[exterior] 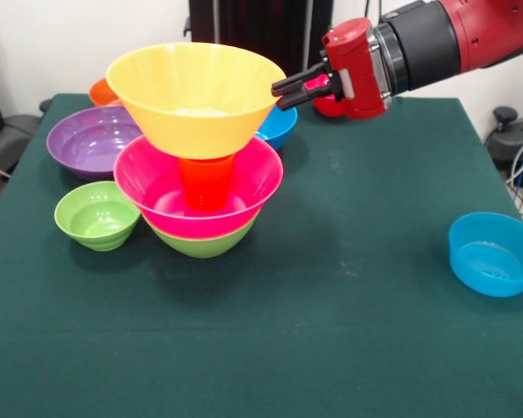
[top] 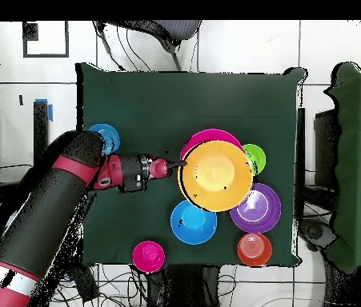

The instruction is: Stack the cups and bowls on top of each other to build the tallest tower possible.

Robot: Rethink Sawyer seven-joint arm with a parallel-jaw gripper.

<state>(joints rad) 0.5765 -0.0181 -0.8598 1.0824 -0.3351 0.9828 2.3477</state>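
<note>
Nearest on the bench [exterior: 349,348]: a blue bowl [exterior: 494,253] sits alone, well apart from everything else. A small green bowl [exterior: 97,214] lies just beside the tower [exterior: 200,165].

The tower stands green bowl [exterior: 200,244] lowest, pink bowl [exterior: 166,187] nested in it, the orange cup [exterior: 207,181] upright inside the pink, and a large yellow-orange bowl [exterior: 194,91] perched on the cup's rim.

My pincer [exterior: 285,91] is level with that top bowl's rim, fingers close together at its edge; whether they pinch the rim or only touch it I cannot tell.

Behind: a purple bowl [exterior: 89,139], an orange bowl [exterior: 102,91], another blue bowl [exterior: 279,126].

Judgement: the top bowl rides on a narrow cup, so I should draw away slowly and level, without nudging the rim sideways, or it tips.
</note>
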